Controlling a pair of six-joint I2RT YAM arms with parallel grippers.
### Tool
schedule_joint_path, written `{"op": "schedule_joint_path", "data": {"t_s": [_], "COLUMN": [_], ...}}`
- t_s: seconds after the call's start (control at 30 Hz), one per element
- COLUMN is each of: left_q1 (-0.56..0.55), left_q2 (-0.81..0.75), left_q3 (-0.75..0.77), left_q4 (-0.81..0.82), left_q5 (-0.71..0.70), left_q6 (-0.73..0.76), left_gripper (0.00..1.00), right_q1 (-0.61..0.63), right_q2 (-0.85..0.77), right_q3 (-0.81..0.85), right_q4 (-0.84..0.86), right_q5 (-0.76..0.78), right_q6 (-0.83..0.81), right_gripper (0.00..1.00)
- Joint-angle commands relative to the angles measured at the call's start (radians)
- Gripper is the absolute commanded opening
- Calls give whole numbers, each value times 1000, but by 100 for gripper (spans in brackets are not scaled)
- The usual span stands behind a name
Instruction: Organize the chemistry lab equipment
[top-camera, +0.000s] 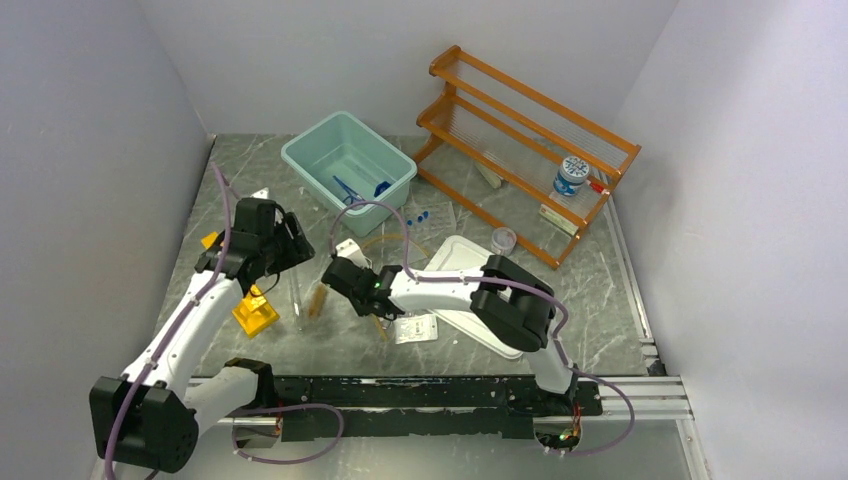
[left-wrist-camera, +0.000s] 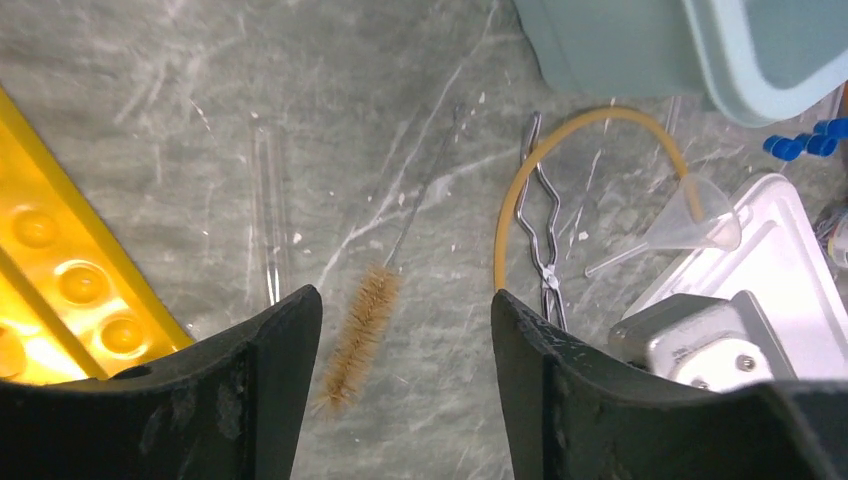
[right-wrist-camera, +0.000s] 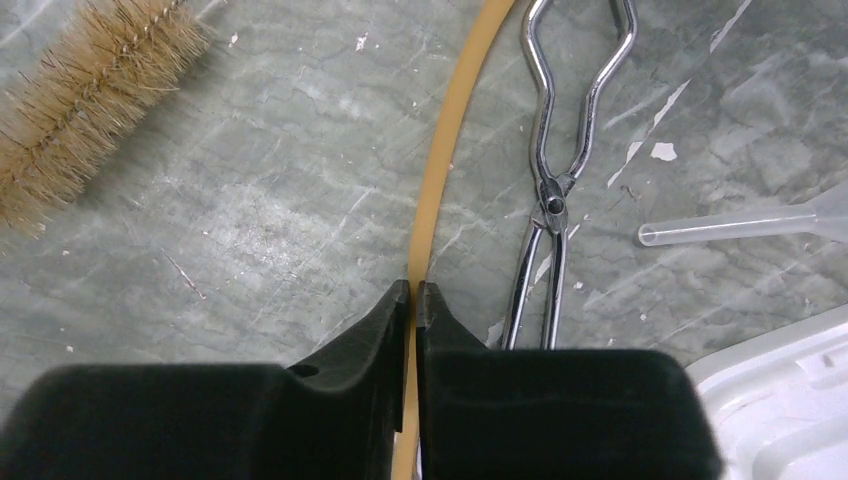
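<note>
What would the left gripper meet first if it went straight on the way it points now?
Most likely the brush: its bristle head lies on the table between the open fingers of the left gripper. How far below it lies is unclear.

Top external: table (top-camera: 600, 290) is overlooked from above, behind.
Wrist views: aimed down, close.
Shared: brush (left-wrist-camera: 358, 335), metal tongs (right-wrist-camera: 550, 200), amber rubber tubing (right-wrist-camera: 438, 190).

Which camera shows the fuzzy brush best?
The left wrist view: the brush lies whole there, bristles and thin wire handle. The right wrist view catches only the bristles at its corner. The top view shows it tiny.
</note>
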Motion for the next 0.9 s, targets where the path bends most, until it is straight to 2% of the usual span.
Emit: {"op": "schedule_joint_path", "data": {"t_s": [0.0, 0.03, 0.23, 0.33, 0.57, 0.73, 0.87], "left_q1": [41, 46, 49, 49, 49, 49, 49], "left_q2": [27, 34, 90, 147, 262, 326, 385], "left_q3": [-38, -46, -112, -129, -138, -161, -191], "left_q4": [71, 78, 173, 216, 266, 306, 404], "left_q5": [157, 181, 424, 552, 724, 792, 867], "left_q6": [-31, -33, -14, 9, 55, -3, -76], "left_gripper": [69, 71, 83, 84, 83, 78, 61], "right_q1": [-10, -11, -13, -18, -42, -63, -73], "right_q2": [-8, -24, -189, -266, -376, -424, -452], "right_q3": [-27, -40, -188, -254, -351, -415, -441], "right_q4": [18, 38, 258, 358, 518, 582, 608], "right_q5": [-47, -62, -204, -271, -412, -480, -544], "right_q6": [-35, -46, -115, -138, -171, -177, -195], "right_gripper": [3, 0, 0, 0, 0, 0, 0]}}
